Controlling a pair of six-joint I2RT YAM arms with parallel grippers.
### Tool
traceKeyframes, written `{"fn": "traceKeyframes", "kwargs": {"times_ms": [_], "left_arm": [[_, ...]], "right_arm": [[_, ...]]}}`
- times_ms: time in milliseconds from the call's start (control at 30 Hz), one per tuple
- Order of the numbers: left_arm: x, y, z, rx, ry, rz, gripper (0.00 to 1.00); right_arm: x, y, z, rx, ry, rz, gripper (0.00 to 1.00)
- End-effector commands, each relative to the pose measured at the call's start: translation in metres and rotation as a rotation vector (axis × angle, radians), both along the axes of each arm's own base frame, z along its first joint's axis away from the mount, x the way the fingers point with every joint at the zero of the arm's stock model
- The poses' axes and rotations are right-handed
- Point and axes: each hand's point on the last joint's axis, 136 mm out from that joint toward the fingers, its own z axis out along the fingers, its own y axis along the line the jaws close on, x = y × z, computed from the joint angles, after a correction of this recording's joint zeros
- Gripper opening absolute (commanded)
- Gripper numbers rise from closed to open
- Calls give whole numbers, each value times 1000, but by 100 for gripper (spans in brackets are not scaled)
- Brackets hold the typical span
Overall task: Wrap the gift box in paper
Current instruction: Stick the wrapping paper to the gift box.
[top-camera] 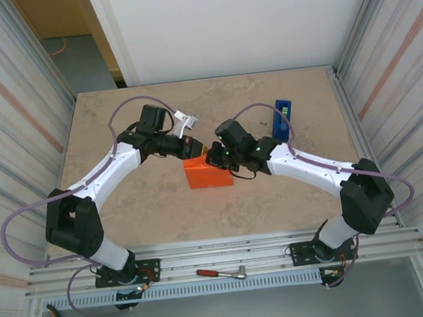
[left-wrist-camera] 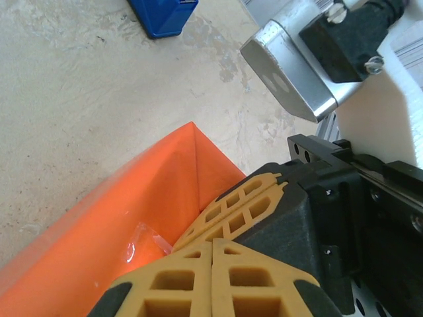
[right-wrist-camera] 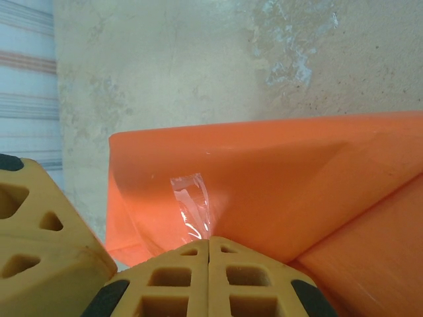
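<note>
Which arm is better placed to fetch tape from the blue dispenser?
Right, probably: the blue dispenser stands on its side, near the right tool; the left tool would have to cross the orange paper.

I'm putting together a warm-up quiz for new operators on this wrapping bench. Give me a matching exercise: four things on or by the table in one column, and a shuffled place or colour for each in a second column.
Things:
1. paper
2. tape dispenser
3. red-handled ratchet
4. clear tape strip

Descriptions:
A. lying on the metal frame at the near edge
B. blue, standing on the far right part of the table
C. orange, folded into a block mid-table
D. stuck on the orange surface

Pairs: 1-C, 2-B, 3-A, 4-D
</note>
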Motion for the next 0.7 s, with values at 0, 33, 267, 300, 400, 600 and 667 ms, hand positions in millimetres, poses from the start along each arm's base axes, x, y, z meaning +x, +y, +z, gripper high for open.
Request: {"fn": "traceKeyframes", "kwargs": {"times_ms": [0, 33, 267, 300, 400, 600, 667], "left_arm": [[3, -8, -5, 6, 8, -6, 7], [4, -8, -8, 12, 13, -4, 7], [7, -4, -35, 61, 69, 38, 4], [8, -4, -37, 54, 78, 45, 4], [6, -3, -43, 52, 103, 51, 4], [6, -3, -41, 54, 94, 53, 4], [7, -3, -33, 46, 79, 49, 4]], "right_arm": [[-50, -26, -86, -219, 245, 40, 0], [-49, -26, -85, -217, 245, 39, 0], [-50, -25, -87, -214, 247, 40, 0], [-50, -26, -88, -217, 249, 38, 0], [-50, -26, -87, -215, 247, 39, 0], [-51, -27, -88, -216, 248, 39, 0], [-51, -26, -88, -213, 250, 38, 0]]}}
